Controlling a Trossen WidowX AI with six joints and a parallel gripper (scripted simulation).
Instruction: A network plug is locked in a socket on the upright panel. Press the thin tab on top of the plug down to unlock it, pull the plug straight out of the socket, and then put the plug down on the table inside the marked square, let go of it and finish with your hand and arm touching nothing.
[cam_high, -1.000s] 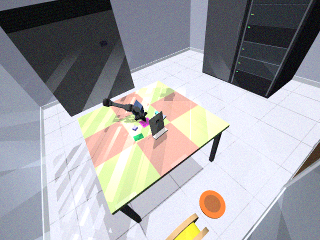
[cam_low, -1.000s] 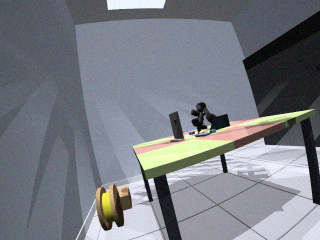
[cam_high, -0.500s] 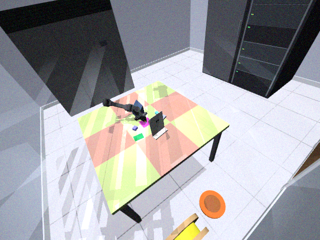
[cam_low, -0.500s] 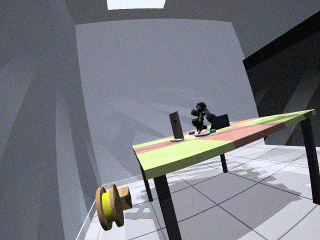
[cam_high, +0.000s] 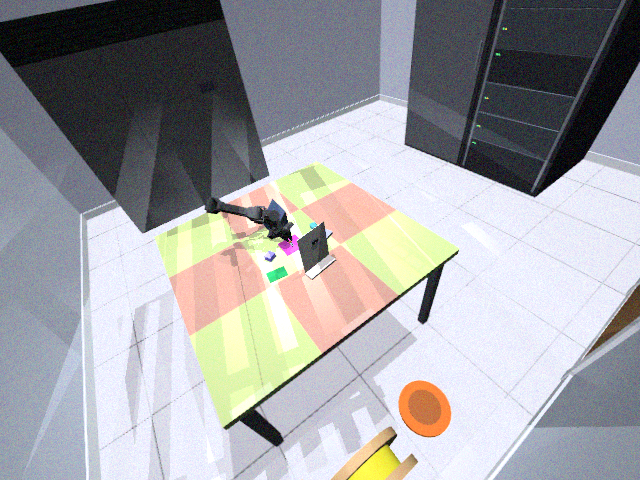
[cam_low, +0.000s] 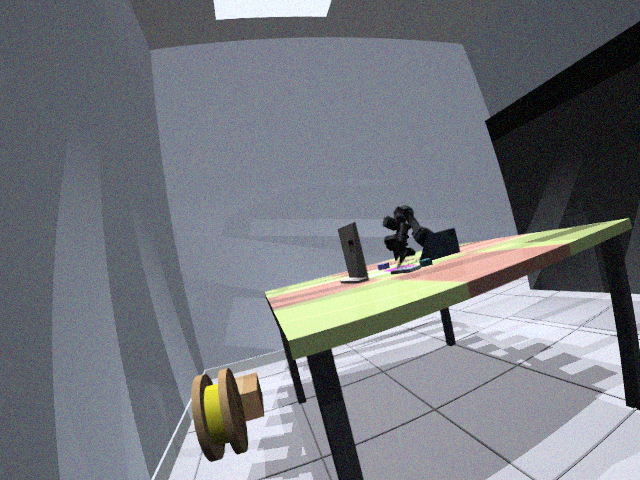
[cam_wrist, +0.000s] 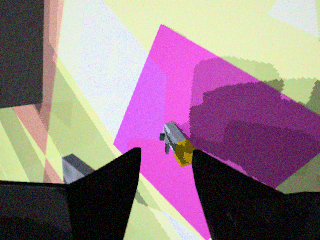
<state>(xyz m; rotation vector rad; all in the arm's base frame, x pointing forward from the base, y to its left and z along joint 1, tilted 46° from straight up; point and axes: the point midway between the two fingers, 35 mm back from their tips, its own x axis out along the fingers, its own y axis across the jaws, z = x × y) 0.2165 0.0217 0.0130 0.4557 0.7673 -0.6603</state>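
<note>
The plug (cam_wrist: 174, 134), grey with a yellow end, lies skewed over the magenta marked square (cam_wrist: 175, 55) (cam_high: 285, 249). Its thin tab points to the left in the wrist view. My gripper (cam_wrist: 166, 155) (cam_high: 290, 241) (cam_low: 399, 264) is partly open, pointing down, with the plug loose between and just beyond the fingertips. The plug's yellow end is at the right fingertip; I cannot tell whether they touch. The left fingertip stands apart from it. The upright dark panel (cam_high: 312, 253) (cam_low: 353, 255) (cam_wrist: 20, 50) stands beside the square, its socket (cam_high: 314, 241) (cam_low: 350, 242) empty.
A small blue block (cam_high: 269, 256) (cam_low: 383, 266) and a green patch (cam_high: 277, 274) lie near the square. A teal object (cam_high: 313, 225) (cam_low: 425, 262) is behind the panel. A dark blue board (cam_high: 276, 207) (cam_low: 442, 244) stands beside the arm. A grey block (cam_wrist: 73, 166) shows near the left finger.
</note>
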